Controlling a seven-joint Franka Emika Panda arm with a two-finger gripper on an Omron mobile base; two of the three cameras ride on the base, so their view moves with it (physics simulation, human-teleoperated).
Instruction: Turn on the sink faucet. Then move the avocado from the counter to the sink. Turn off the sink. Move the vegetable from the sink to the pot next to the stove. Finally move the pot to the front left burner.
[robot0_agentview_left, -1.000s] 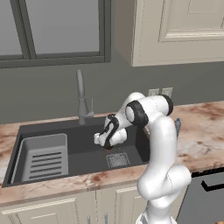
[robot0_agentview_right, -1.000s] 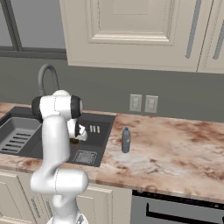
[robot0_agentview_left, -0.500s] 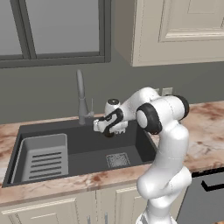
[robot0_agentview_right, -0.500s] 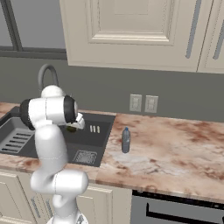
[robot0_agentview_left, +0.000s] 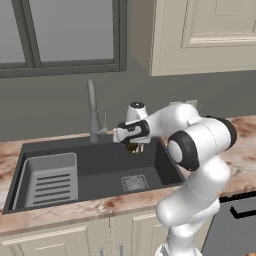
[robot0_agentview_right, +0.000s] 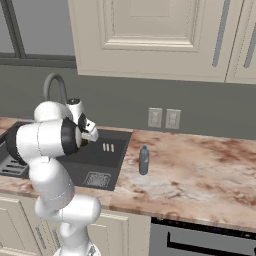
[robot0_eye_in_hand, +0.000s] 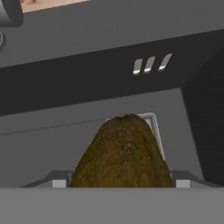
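Your gripper (robot0_agentview_left: 133, 145) is clamped on the avocado (robot0_eye_in_hand: 123, 153) — centre frame, above the sink (robot0_agentview_left: 100, 172). The faucet (robot0_agentview_left: 93, 111) (upper left) stands just behind.

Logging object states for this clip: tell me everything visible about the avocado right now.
The avocado is a dark brownish-olive, egg-shaped fruit with rough, speckled skin, narrower end pointing away from the hand camera. It sits between the fingers of the gripper, which is closed on its sides. It hangs in the air above the sink, near the basin's back right part, with the square drain partly hidden behind it. Nothing else touches it.
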